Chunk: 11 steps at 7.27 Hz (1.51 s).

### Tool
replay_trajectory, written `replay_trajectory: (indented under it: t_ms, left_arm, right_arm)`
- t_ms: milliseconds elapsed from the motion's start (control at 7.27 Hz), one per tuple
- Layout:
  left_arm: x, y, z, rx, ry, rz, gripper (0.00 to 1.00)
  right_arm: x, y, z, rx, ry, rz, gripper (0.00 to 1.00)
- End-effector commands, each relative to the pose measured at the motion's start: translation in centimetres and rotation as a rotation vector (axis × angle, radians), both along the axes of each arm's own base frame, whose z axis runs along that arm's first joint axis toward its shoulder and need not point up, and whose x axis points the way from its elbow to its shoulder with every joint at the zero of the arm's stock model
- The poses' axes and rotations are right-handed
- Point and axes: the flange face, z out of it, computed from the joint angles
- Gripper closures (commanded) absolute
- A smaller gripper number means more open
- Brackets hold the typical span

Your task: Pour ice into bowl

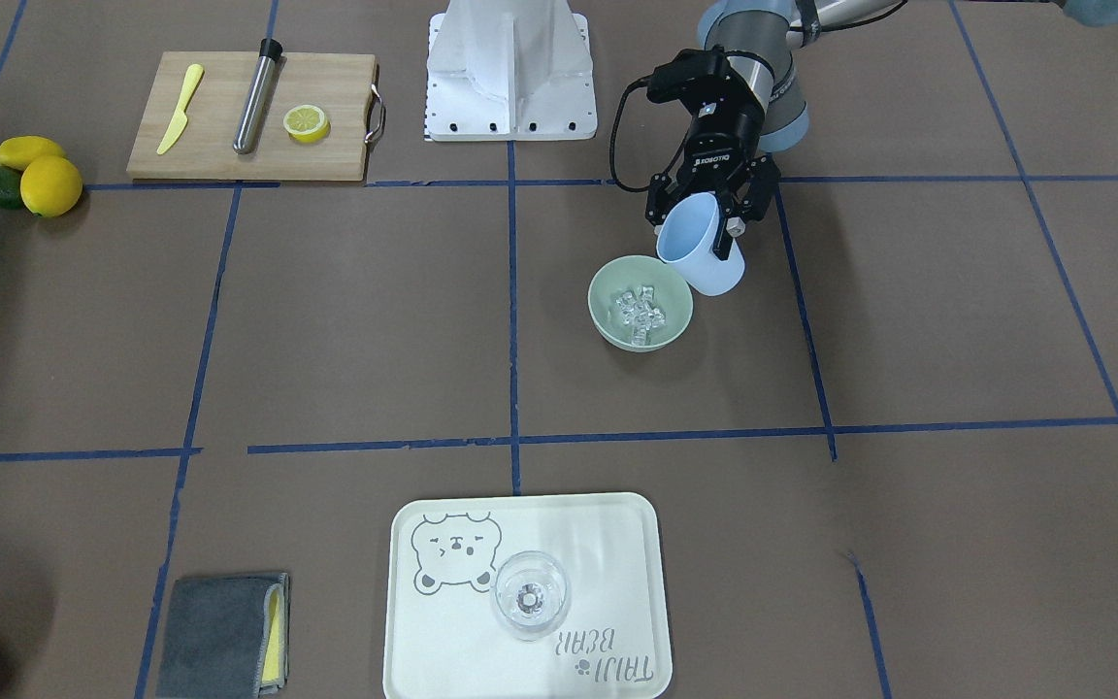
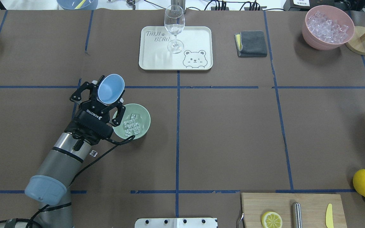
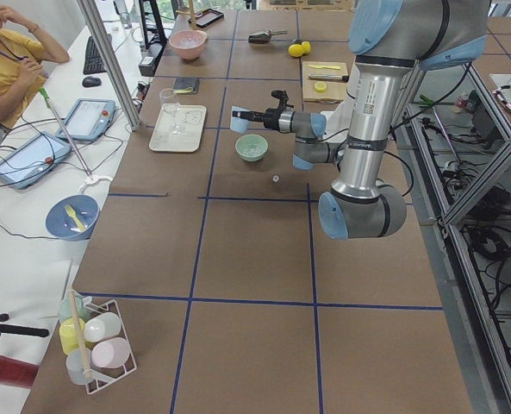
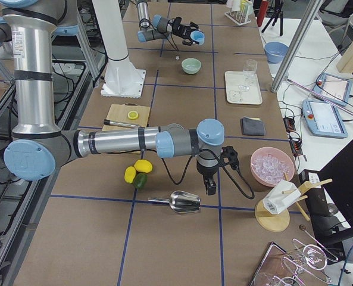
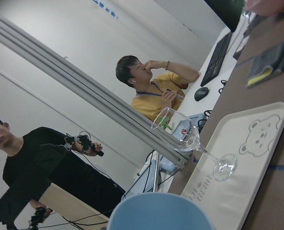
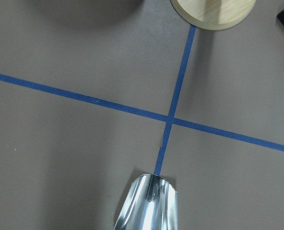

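My left gripper [image 1: 705, 225] is shut on a light blue cup [image 1: 703, 250] and holds it tilted well above the table, next to the rim of the pale green bowl [image 1: 606, 303]. In the overhead view the cup [image 2: 110, 88] looks empty inside. The ice [image 1: 641, 311] lies as several clear cubes in the bowl [image 2: 145, 117]. One stray cube [image 2: 93, 153] lies on the table beside the left arm. My right gripper [image 4: 212, 188] hangs far off over a metal scoop [image 4: 185, 202]; it is open.
A tray [image 1: 617, 529] with a wine glass [image 1: 530, 592] stands beyond the bowl. A pink bowl of ice [image 2: 326, 27], a grey cloth [image 2: 252, 43], a cutting board [image 1: 248, 116] with knife, rod and lemon half, and lemons [image 1: 47, 183] lie on the robot's right side.
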Motion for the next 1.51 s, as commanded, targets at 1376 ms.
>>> replay_trajectory:
  t_ms: [1376]
  left_arm:
    - [-14.6, 0.3, 24.1, -0.595, 0.524, 0.153, 1.0]
  right_arm:
    - [1.6, 3.4, 3.6, -0.077, -0.006, 0.04, 0.0]
